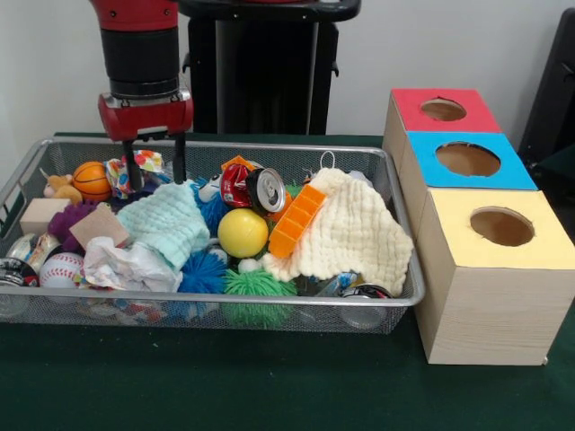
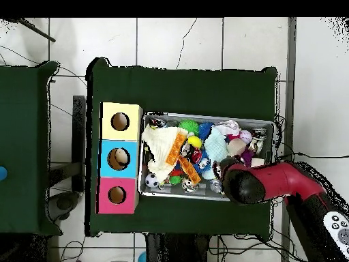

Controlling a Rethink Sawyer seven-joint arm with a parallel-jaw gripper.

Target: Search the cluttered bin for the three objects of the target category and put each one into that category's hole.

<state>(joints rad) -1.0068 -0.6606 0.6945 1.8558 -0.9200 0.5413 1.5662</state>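
The wire-mesh bin [image 1: 395,180] lies on the green table, full of clutter; in the overhead view its rim [image 2: 204,114] shows too. My gripper [image 1: 154,165] is open at the bin's back left in the front view. Its fingers [image 1: 128,169] straddle the polka-dot bag [image 1: 148,162], which lies crumpled beside a small basketball. A plain white wrinkly bag [image 1: 130,265] lies at the front left, and shows in the overhead view [image 2: 228,127]. The hole [image 1: 501,226] in the yellow-topped box is empty; it shows from overhead [image 2: 120,121]. From overhead, my arm [image 2: 242,184] hides the gripper.
The blue-topped box [image 1: 467,159] and the red-topped box [image 1: 445,109] stand behind the yellow one. In the bin lie a mint cloth [image 1: 166,220], a cream cloth [image 1: 350,233], a yellow ball [image 1: 243,233], an orange block [image 1: 296,220], a can [image 1: 256,189] and spiky balls [image 1: 259,292].
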